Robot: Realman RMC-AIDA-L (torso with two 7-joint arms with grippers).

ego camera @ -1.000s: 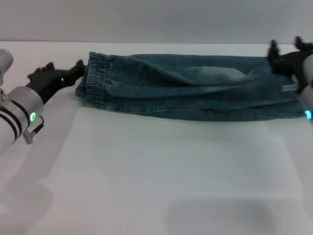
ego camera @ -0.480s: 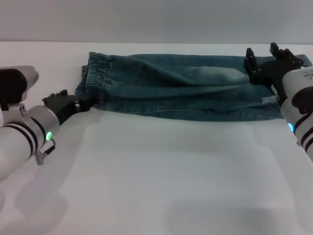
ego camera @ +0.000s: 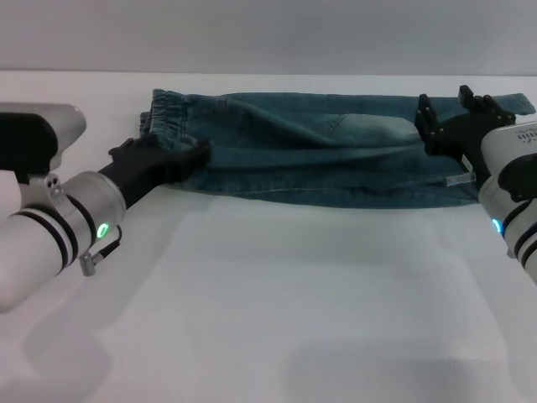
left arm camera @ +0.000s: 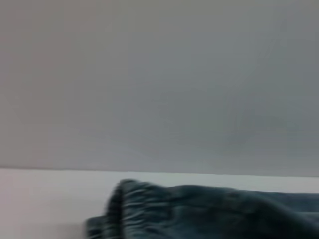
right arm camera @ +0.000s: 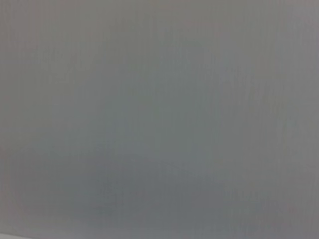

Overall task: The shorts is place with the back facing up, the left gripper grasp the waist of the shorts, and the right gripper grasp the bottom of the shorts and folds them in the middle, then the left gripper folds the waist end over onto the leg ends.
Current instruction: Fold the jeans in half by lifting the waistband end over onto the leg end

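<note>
So the shorts already lie folded lengthwise at the table's far edge. Left gripper sits at the waist, grip unclear; right gripper hovers spread over the leg ends. Final fold remains.

Mostly blank grey wall fills the upper part. White tabletop runs along the bottom. The shorts lie on it, faded blue-green denim, cut off by the frame edge. The waist of the shorts, gathered and ruffled, forms the end nearest the bare tabletop. View is blurry.
</note>
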